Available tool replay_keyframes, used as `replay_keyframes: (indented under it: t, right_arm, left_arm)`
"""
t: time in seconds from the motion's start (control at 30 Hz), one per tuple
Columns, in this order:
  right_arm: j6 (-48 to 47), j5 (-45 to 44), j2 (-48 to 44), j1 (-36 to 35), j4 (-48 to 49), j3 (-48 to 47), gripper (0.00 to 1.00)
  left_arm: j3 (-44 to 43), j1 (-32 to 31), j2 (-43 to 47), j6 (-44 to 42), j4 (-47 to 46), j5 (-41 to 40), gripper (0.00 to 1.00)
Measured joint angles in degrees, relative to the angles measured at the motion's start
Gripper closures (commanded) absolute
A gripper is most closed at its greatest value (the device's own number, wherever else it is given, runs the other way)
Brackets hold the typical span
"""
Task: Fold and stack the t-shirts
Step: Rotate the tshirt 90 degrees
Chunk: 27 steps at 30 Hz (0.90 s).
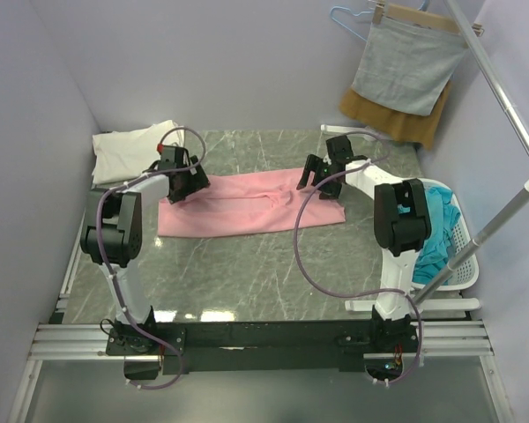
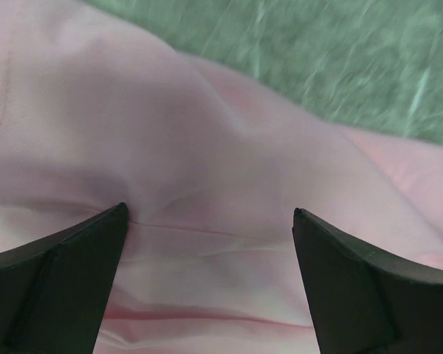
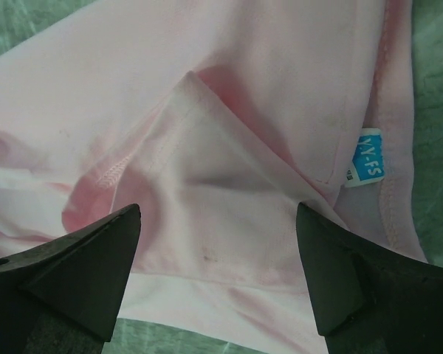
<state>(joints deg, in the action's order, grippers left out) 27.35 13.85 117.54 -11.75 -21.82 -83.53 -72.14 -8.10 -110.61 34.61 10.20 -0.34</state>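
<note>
- Pale pink cotton t-shirt (image 1: pixel 247 210): laid as a long band on the grey marbled table (image 1: pixel 247 273); folding is judged half done.
- Left hand (image 1: pixel 189 182), right hand (image 1: pixel 314 176): spread over opposite ends, nothing pinched.
- Next move, likely: ends pinched, folded inward.

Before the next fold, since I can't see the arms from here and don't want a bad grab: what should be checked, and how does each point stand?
1. Left gripper open above the pale pink cotton t-shirt: ok.
2. Right gripper open, nothing held, over the end with the white-blue neck label: ok.
3. Pink cloth smooth under both grippers: not ok, ridges and a folded flap.
4. Grippers touching the cloth: cannot tell.
5. Folded cream-white shirt lying at the far left corner of the green marble table: ok.
</note>
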Motion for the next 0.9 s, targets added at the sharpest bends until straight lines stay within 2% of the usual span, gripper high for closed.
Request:
replay_keyframes:
  t: [0.1,0.2,0.33,0.5,0.6,0.67,0.77,0.9]
  right_arm:
    - [0.17,-0.63,1.46,0.0,-1.84,-2.4,0.08]
    - [0.07,-1.16,3.93,0.0,-4.85,-6.62,0.08]
    - [-0.96,-1.31,8.9,0.0,-9.4,-15.23,0.08]
    - [-3.85,2.75,18.4,0.0,-16.7,-31.67,0.08]
    - [-5.81,8.68,26.82,-0.15,-19.87,-46.47,0.08]
    - [-6.29,12.92,29.53,-0.35,-19.45,-50.9,0.07]
    - [-6.01,16.5,27.87,-0.48,-15.72,-47.74,0.06]
    - [-6.34,15.19,16.37,-0.39,-7.21,-30.88,0.04]
  left_arm:
    - [3.37,-0.66,1.99,0.13,-0.22,0.55,0.01]
    - [10.29,-2.73,7.26,0.81,-0.35,0.5,0.0]
    - [20.22,-8.33,15.04,3.32,-1.7,1.07,0.0]
    - [29.83,-18.73,22.1,9.2,-5.75,2.75,0.01]
    - [33.92,-27.69,25.09,14.38,-7.85,5.99,0.01]
    - [34.23,-32.79,26.4,16.98,-7.17,7.67,0.0]
    - [31.91,-38.62,27.15,19.26,0.0,8.02,0.01]
    - [25.57,-39.98,27.08,18.25,13.46,2.69,0.01]
